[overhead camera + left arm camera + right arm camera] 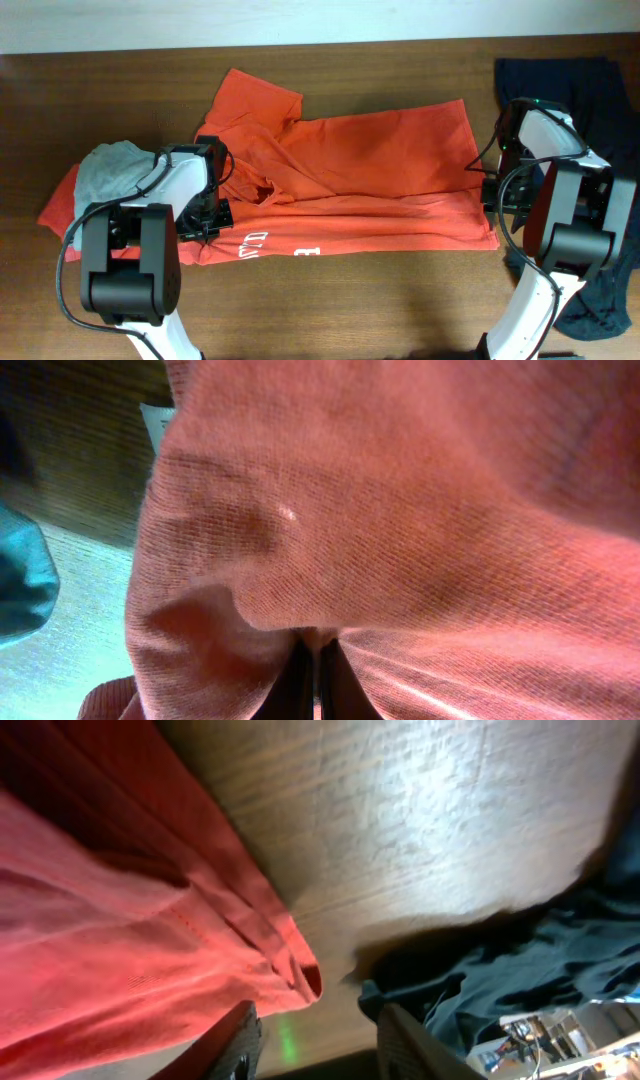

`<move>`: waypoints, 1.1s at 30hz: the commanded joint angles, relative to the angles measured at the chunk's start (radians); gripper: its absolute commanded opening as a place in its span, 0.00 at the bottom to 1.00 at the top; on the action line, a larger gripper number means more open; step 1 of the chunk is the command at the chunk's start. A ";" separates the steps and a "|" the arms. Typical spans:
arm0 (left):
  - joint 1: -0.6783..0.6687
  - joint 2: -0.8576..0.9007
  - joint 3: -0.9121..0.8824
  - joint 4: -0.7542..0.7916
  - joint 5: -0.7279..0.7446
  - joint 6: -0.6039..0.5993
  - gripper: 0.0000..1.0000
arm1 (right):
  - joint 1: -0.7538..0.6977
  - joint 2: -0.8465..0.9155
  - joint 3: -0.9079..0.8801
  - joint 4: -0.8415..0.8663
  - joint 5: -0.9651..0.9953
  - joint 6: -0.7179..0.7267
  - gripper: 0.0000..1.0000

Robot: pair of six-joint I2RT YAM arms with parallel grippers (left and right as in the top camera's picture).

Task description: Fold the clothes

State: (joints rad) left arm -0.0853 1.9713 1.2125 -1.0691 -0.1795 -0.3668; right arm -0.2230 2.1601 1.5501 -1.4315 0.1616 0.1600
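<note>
An orange T-shirt lies partly folded across the middle of the wooden table, with white print along its front edge. My left gripper is at the shirt's left part, and in the left wrist view its jaws are shut on a pinch of the orange T-shirt. My right gripper is by the shirt's right edge. In the right wrist view its jaws are open and empty over bare wood, just beside the orange hem.
A grey-green garment lies on the shirt's left end. A dark navy garment lies along the right side of the table, also in the right wrist view. A pale wall strip runs along the back.
</note>
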 commanded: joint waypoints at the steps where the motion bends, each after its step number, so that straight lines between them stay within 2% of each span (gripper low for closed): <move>1: 0.010 0.060 -0.047 0.025 -0.019 0.001 0.02 | -0.007 -0.023 -0.004 0.019 0.026 0.014 0.43; 6: 0.010 0.060 -0.047 0.026 -0.019 0.001 0.02 | -0.006 -0.055 0.042 0.056 -0.003 -0.004 0.40; 13: 0.010 0.060 -0.047 0.033 -0.019 0.001 0.03 | -0.008 -0.076 0.053 0.158 -0.256 -0.153 0.39; 22: 0.010 0.060 -0.047 0.044 -0.019 0.001 0.04 | -0.008 -0.076 0.030 0.211 -0.256 -0.153 0.42; 33: 0.010 0.060 -0.047 0.047 -0.019 0.001 0.04 | -0.008 -0.076 -0.053 0.269 -0.255 -0.153 0.37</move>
State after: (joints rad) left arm -0.0853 1.9694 1.2091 -1.0626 -0.1795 -0.3668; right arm -0.2237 2.1120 1.5021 -1.1683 -0.0811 0.0143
